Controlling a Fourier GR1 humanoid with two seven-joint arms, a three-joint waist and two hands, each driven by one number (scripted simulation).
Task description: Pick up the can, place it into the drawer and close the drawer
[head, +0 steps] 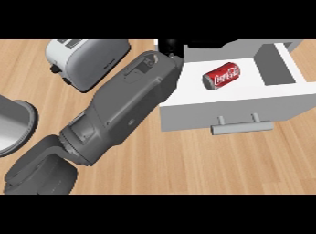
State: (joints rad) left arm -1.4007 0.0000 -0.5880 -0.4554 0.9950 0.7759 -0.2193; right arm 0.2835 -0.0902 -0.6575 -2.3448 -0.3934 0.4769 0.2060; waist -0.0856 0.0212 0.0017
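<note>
Red can (221, 76) lying on its side inside the open drawer (282, 98), near the back. Left hand (169, 45) mostly hidden behind its forearm at the drawer's back left corner; fingers impossible to judge. Toaster (86, 59) left of the drawer, cut off at top.

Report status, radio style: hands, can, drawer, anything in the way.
Left hand at the drawer's back left corner, fingers hidden. Right hand not in view. Can on its side inside the open drawer. Toaster left of the arm, clear of the drawer.
</note>
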